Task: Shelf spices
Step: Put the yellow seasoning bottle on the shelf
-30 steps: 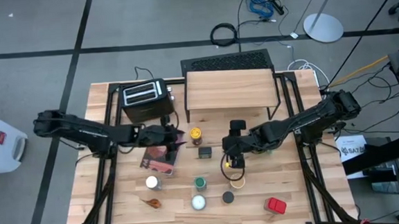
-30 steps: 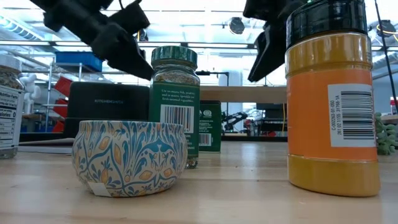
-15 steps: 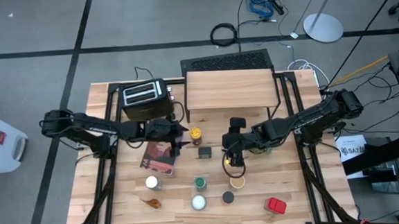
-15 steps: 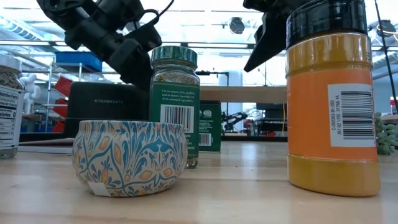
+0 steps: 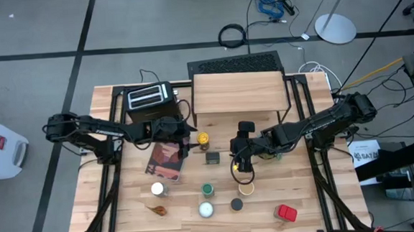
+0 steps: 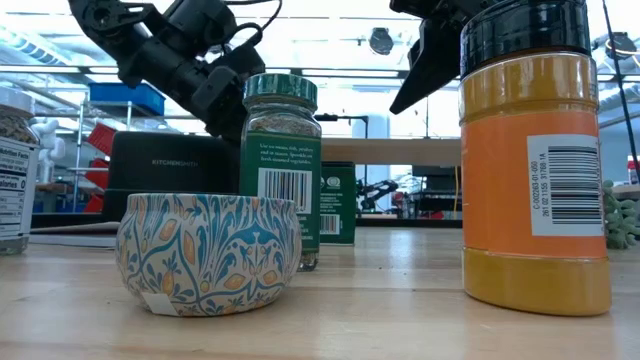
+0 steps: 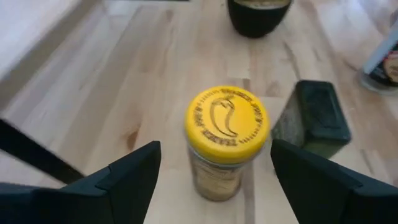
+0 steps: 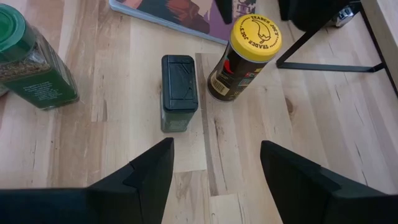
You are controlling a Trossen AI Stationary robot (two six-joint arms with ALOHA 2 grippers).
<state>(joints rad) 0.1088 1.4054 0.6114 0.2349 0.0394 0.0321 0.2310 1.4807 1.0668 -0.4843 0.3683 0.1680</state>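
**Left pincer lines up on the yellow-capped jar**

The left pincer (image 5: 191, 139) hangs spread wide just beside the yellow-capped spice jar (image 5: 203, 138), which stands upright on the surface (image 5: 298, 197) in front of the shelf (image 5: 239, 92); in the left wrist view the jar (image 7: 226, 142) sits between the two fingers (image 7: 134, 174), untouched; the step in hand looks like the approach to a first pick. The right pincer (image 5: 240, 168) hovers released and empty above the black-topped tin (image 8: 177, 92); the green-capped jar (image 5: 208, 190) and the other spices wait nearer the front edge; the shelf top is bare. Next, I judge, the left pincer should ease forward, clench below the cap, then lift clear of the tin close alongside.
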